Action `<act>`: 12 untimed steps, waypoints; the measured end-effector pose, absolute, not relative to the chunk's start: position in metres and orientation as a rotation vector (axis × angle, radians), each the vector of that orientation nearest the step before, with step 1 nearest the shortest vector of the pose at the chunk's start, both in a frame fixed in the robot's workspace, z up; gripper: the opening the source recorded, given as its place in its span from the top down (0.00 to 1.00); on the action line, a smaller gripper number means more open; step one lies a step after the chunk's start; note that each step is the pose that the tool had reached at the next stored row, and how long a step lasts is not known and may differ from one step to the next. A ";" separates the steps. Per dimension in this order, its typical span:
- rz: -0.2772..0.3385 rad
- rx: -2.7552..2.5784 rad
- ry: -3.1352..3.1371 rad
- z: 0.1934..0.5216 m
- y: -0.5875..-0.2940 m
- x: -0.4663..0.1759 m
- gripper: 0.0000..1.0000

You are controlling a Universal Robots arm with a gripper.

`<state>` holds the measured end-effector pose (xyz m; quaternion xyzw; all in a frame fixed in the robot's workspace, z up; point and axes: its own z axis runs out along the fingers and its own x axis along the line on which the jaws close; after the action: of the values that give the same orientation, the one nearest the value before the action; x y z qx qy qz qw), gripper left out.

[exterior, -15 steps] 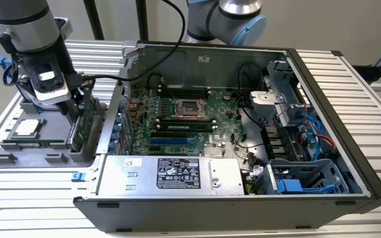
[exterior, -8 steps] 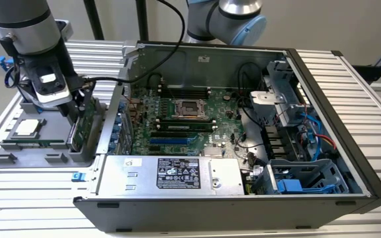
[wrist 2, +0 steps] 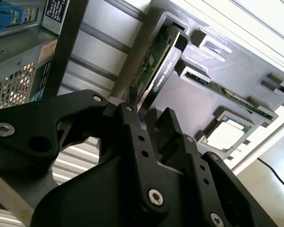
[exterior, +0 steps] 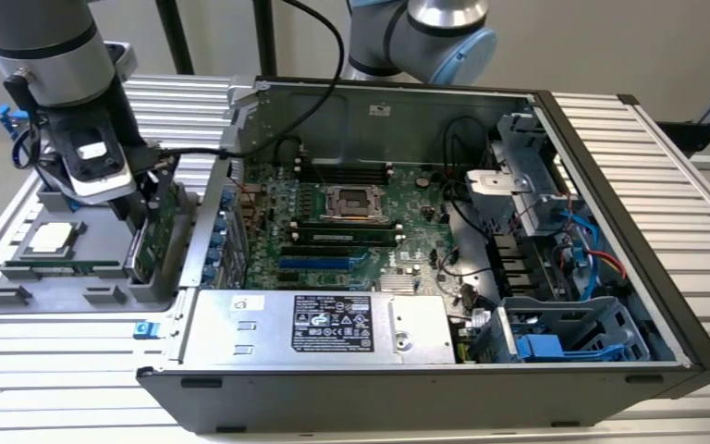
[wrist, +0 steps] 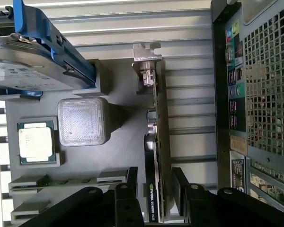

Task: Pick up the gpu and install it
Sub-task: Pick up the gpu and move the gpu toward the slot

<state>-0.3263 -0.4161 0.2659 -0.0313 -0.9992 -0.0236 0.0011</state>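
Two fingers of the black gripper (wrist: 157, 177) stand apart astride the flat green-and-black gpu (wrist: 157, 118), upright on edge in the grey plastic tray (exterior: 93, 239) at the exterior view's left: pick-up step, nothing clamped yet, and I'd say it wants a square, centred pinch

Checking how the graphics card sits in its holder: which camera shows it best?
The first wrist view: the graphics card stands on edge in the grey holder, nearly whole lengthwise. The second wrist view shows a foreshortened part; in the exterior view the arm hides most.
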 end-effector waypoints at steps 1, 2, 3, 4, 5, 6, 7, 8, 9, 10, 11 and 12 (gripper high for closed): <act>-0.074 -0.098 -3.137 0.265 -0.416 -0.326 0.00; -0.074 -0.098 -3.137 0.265 -0.416 -0.326 0.00; -0.074 -0.098 -3.137 0.264 -0.416 -0.326 0.00; -0.074 -0.098 -3.137 0.263 -0.416 -0.326 0.00; -0.074 -0.098 -3.137 0.263 -0.416 -0.326 0.00; -0.074 -0.097 -3.137 0.262 -0.416 -0.326 0.00; -0.074 -0.097 -3.137 0.261 -0.416 -0.326 0.00; -0.074 -0.097 -3.137 0.261 -0.416 -0.326 0.00; -0.074 -0.097 -3.137 0.260 -0.416 -0.326 0.00; -0.074 -0.097 -3.137 0.259 -0.416 -0.326 0.00; -0.074 -0.097 -3.137 0.259 -0.416 -0.326 0.00; -0.074 -0.097 -3.137 0.258 -0.416 -0.326 0.00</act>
<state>-0.3263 -0.4161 0.2581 -0.0308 -0.9992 -0.0236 0.0011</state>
